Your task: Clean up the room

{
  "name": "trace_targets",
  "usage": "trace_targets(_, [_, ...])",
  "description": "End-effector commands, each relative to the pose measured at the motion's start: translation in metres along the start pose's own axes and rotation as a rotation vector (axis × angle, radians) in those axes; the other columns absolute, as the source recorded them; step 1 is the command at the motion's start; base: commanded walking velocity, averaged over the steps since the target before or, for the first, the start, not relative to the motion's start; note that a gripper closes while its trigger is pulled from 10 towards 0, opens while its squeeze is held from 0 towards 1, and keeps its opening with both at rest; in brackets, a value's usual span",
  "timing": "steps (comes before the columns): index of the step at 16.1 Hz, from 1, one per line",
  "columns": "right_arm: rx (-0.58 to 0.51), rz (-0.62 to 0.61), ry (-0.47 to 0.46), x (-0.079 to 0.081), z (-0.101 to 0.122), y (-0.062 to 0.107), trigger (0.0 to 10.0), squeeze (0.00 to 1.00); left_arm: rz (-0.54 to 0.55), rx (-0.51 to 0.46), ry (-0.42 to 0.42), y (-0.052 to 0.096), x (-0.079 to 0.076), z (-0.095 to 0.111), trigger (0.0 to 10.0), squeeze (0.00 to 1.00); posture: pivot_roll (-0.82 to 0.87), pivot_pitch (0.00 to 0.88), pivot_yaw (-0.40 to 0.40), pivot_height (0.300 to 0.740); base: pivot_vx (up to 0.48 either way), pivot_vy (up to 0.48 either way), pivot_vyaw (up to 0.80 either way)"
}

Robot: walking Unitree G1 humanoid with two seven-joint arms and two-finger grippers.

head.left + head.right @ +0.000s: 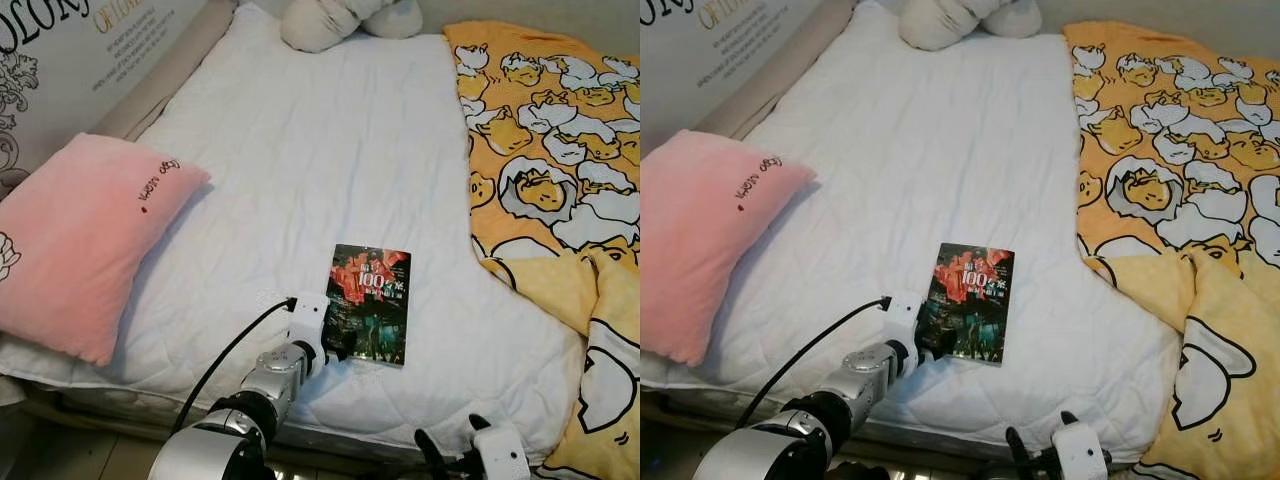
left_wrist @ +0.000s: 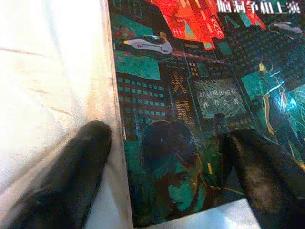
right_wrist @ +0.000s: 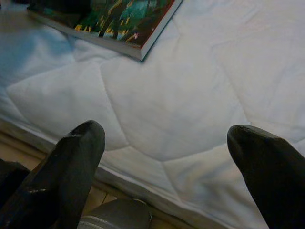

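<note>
A book [image 1: 369, 303] with a dark green and red cover lies flat on the white quilted mattress [image 1: 320, 170], near its front edge. My left gripper [image 1: 338, 350] is at the book's near left corner, open. In the left wrist view one fingertip [image 2: 86, 162] rests on the sheet beside the spine and the other fingertip [image 2: 267, 167] lies on the cover [image 2: 200, 95]. My right gripper [image 1: 450, 452] hangs low before the bed's front edge, open, with the mattress between its fingers [image 3: 76, 162] and the book's corner [image 3: 124, 24] farther off.
A pink pillow [image 1: 80, 240] lies at the bed's left edge by the printed wall [image 1: 70, 60]. A yellow egg-print blanket [image 1: 550, 160] covers the bed's right side and drapes over the front. A cream plush toy [image 1: 340, 20] sits at the far end.
</note>
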State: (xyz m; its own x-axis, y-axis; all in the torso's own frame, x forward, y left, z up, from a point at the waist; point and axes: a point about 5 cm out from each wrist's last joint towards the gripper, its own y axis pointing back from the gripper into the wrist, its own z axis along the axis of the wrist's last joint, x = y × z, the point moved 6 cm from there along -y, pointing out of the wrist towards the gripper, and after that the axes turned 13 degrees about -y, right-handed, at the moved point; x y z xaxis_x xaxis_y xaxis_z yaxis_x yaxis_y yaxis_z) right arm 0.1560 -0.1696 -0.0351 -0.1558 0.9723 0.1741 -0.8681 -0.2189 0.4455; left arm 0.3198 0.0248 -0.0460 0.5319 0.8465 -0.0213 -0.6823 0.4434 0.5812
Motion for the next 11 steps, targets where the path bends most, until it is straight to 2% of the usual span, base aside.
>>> trace_targets(1, [-0.001,-0.02,-0.016,-0.004,0.002,0.001,10.0,0.0,-0.044,0.056,0.004,-0.002,-0.019,-0.01,0.0,0.0,-0.17,0.09,-0.012,0.732,0.0,0.0,0.0])
trace_targets(5, [-0.029,-0.033,-0.031,-0.005,0.016,-0.008,10.0,0.0,-0.026,0.103,0.008,0.001,-0.013,-0.022,0.0,0.0,-0.17,0.088,-0.01,0.732,0.0,0.0,0.0])
trace_targets(9, [-0.02,-0.037,-0.035,-0.007,0.016,-0.01,10.0,0.0,-0.064,0.106,-0.075,0.001,-0.018,-0.024,0.0,0.0,-0.17,0.09,-0.011,0.732,0.0,0.0,0.0])
trace_targets(11, [-0.014,-0.042,-0.038,-0.008,0.015,-0.012,10.0,0.0,-0.062,0.095,-0.066,0.001,-0.017,-0.023,0.0,0.0,-0.17,0.087,-0.011,0.732,0.0,0.0,0.0])
